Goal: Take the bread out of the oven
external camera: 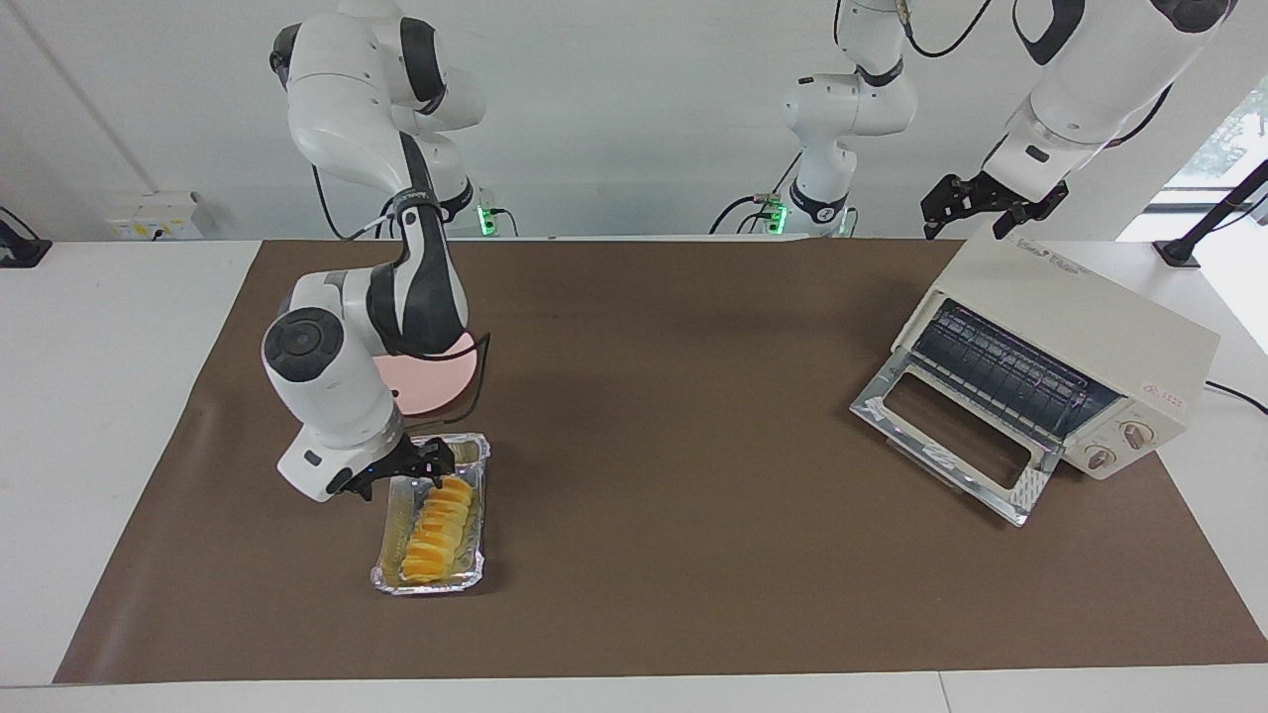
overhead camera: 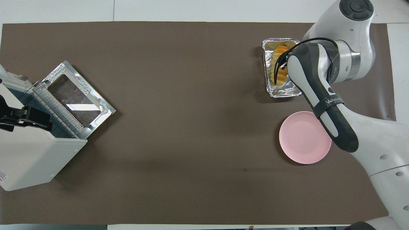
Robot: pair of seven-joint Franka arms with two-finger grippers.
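The bread [external camera: 441, 530], a ridged yellow-orange loaf, lies in a crinkled silver foil tray [external camera: 475, 576] on the brown mat toward the right arm's end of the table; it also shows in the overhead view [overhead camera: 280, 51]. My right gripper [external camera: 433, 467] is still well above the tray, beside the loaf's middle, not touching it. The cream-white oven [external camera: 1070, 327] stands at the left arm's end with its glass door [external camera: 951, 436] dropped open and its wire rack bare. My left gripper [external camera: 976, 213] waits in the air over the oven's top.
A round pink plate [external camera: 441, 381] lies just nearer the robots than the foil tray, partly covered by my right arm. The brown mat [external camera: 674, 446] covers most of the table. The oven's open door juts out toward the table's middle.
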